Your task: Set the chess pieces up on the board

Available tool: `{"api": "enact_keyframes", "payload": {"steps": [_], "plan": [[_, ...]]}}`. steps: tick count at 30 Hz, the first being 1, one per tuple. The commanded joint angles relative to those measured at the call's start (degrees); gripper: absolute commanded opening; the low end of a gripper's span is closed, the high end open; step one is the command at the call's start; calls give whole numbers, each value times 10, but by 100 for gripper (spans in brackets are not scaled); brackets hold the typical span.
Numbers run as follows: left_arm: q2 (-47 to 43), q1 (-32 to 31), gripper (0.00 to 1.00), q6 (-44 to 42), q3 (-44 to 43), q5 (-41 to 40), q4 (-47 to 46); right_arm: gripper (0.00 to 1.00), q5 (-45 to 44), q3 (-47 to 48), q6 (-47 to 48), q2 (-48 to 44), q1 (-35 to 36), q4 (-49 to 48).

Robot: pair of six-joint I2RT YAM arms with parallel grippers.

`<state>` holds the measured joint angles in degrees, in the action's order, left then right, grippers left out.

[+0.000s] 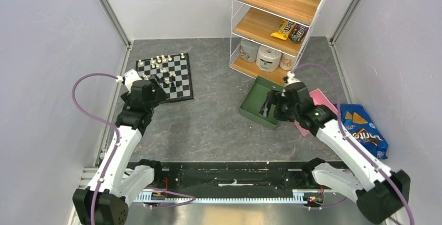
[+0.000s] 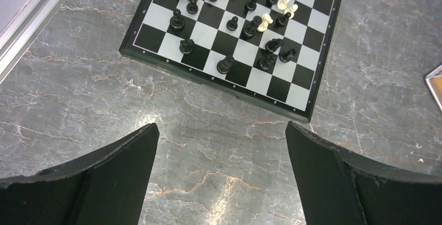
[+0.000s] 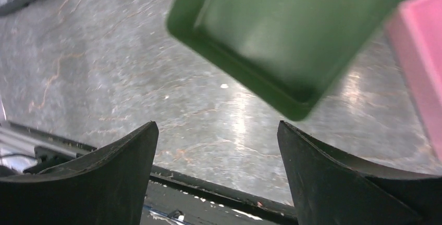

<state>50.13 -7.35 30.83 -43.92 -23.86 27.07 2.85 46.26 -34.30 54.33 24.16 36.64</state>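
Note:
The board (image 1: 183,87) lies at the far left of the table. Cream-white chess pieces (image 1: 162,59) stand along its far rows and black ones (image 1: 168,80) are scattered over the middle. The left wrist view shows the board (image 2: 276,87) ahead, with black pieces (image 2: 225,64) and white pieces (image 2: 265,22) mixed on it. My left gripper (image 2: 221,126) is open and empty over bare table, just short of the board's near edge (image 1: 159,88). My right gripper (image 3: 217,123) is open and empty, near the green tray's near corner (image 1: 268,108).
The green tray (image 3: 234,74) looks empty in the blurred right wrist view, with a pink tray (image 3: 419,69) beside it. A wire shelf (image 1: 276,22) holding candy packets and canisters and mugs stands at the back right. A blue snack bag (image 1: 365,128) lies at the right wall.

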Motion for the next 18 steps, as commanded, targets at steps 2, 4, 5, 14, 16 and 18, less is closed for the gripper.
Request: {"api": "enact_keyframes", "payload": {"steps": [2,4,5,14,16,18], "plan": [[46,7,100,-12,-36,-9,0,86,-19,71,-18,103,115,-95],[61,13,100,-9,-43,-8,6,81,-22,96,-19,149,139,-120],[68,17,100,-9,-47,-4,9,76,-25,111,-21,173,146,-132],[77,96,100,6,-54,33,15,78,-5,248,-28,358,200,-183],[82,131,100,12,-54,61,15,79,10,280,-28,397,206,-184],[90,158,100,12,-53,83,7,78,21,316,-24,437,209,-183]]}}
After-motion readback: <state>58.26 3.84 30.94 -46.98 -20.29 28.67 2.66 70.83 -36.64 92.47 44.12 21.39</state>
